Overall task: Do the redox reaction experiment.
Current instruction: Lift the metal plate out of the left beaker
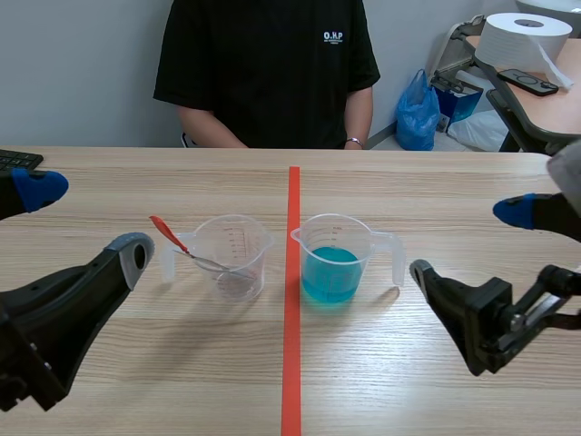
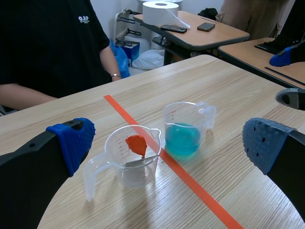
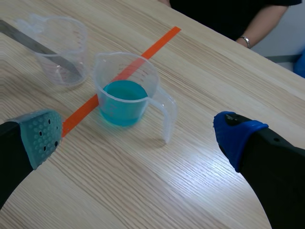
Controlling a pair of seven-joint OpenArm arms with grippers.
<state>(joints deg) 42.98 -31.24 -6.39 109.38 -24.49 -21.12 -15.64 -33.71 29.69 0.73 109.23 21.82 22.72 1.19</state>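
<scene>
**Beakers ahead of two spread grippers**

Left gripper [image 1: 86, 221] hovers well above the wooden table [image 1: 436, 182] with its two fingers spread wide and nothing between them. Ahead of it, nearer its left finger, stands the clear beaker [image 2: 133, 155], upright, its handle turned back toward this gripper. A spoon [image 2: 138, 151] leans inside the clear beaker: the metal handle rests on the bottom and the red spoon head rises past the rim. Farther ahead, across the orange tape line [image 1: 292, 363], stands the beaker of blue liquid [image 1: 334, 262].

Right gripper [image 3: 136, 133] is likewise spread, its grey-green pad and its blue pad well apart, pinching nothing. The beaker of blue liquid stands just ahead of it, in line with the gap between its fingers but not inside it, with its handle turned toward the blue-padded finger. It is filled to more than half. The clear beaker lies beyond it, on the far side of the tape line, and the two beakers stand near each other without touching.

Across the table from both grippers sits a person [image 1: 268, 73] in a black T-shirt, forearms down at the table edge. Behind the person are a blue bag [image 1: 418, 113] and a large paper roll [image 1: 522, 38] on a side table.
</scene>
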